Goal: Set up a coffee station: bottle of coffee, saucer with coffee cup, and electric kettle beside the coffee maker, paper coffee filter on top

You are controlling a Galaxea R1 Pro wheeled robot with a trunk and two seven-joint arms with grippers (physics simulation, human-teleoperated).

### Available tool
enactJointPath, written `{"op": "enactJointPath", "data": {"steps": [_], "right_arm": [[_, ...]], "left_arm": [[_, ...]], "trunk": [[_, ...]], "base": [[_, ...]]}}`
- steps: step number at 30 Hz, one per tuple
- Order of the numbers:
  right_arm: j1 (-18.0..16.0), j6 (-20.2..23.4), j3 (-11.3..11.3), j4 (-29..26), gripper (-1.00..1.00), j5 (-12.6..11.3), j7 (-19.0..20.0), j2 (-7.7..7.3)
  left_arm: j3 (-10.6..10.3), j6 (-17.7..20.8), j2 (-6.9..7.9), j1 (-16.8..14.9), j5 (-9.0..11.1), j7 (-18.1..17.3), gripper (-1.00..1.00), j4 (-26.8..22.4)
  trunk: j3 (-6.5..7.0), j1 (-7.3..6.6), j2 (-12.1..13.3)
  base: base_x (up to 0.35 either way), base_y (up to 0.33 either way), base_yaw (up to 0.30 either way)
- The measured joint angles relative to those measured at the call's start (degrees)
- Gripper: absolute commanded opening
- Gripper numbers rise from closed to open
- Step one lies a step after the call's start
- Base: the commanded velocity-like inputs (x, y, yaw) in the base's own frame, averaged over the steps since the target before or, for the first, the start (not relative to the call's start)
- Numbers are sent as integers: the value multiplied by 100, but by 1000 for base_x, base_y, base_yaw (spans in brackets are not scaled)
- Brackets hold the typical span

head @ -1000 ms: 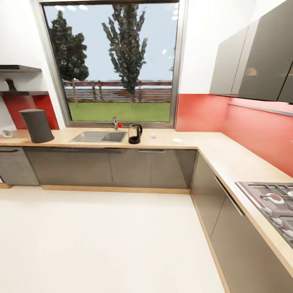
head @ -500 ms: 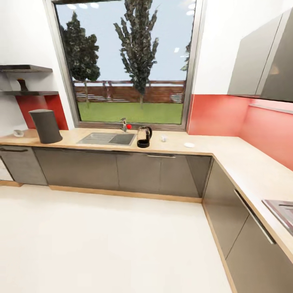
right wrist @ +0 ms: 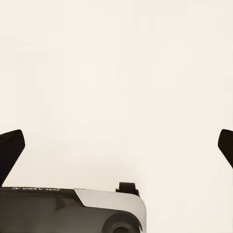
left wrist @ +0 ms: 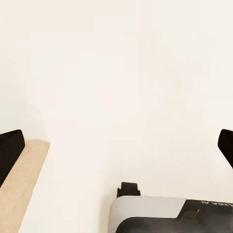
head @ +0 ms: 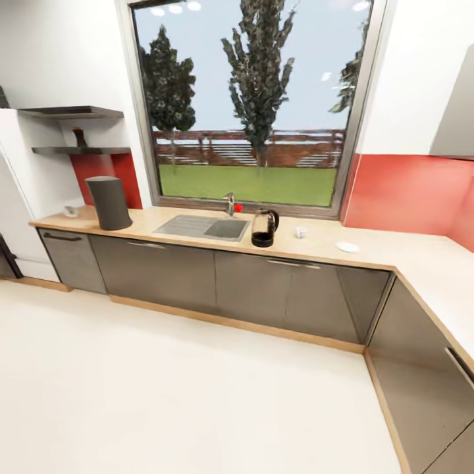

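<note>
The dark grey coffee maker [head: 108, 203] stands at the left end of the wooden countertop [head: 388, 247]. A small pale object [head: 70, 210], maybe the paper filter, lies just left of it. On the wall shelf [head: 72, 151] above is a dark bottle [head: 79, 137]. The glass electric kettle [head: 264, 228] stands right of the sink, then a small cup [head: 301, 232] and a white saucer [head: 347, 247] farther right. My left gripper [left wrist: 116, 150] and right gripper [right wrist: 116, 150] are both open over the pale floor, holding nothing.
A sink [head: 204, 228] with a faucet [head: 230, 203] sits below the big window. Grey cabinets [head: 250, 289] run under the counter, which turns toward me at the right. A white fridge [head: 16, 197] stands at the far left. Wide pale floor [head: 184, 395] lies between me and the counter.
The whole head view has swung left: counter items shifted right in the picture, the stove and most of the upper cabinets have left the view, and the fridge has come in at the left.
</note>
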Motion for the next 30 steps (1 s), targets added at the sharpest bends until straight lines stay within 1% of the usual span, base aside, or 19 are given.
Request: {"op": "enactJointPath", "data": {"steps": [4, 7, 30], "right_arm": [[0, 0, 0, 0, 100, 0, 0, -2], [0, -1, 0, 1, 100, 0, 0, -1], [0, -28, 0, 1, 100, 8, -10, -4]], "left_arm": [[0, 0, 0, -4, 0, -3, 100, 0], [-1, 0, 0, -4, 0, -6, 100, 1], [-3, -1, 0, -8, 0, -8, 100, 3]], "trunk": [[6, 0, 0], [10, 0, 0], [10, 0, 0]], "base": [[318, 178, 271], [317, 150, 120], [332, 6, 6]]}}
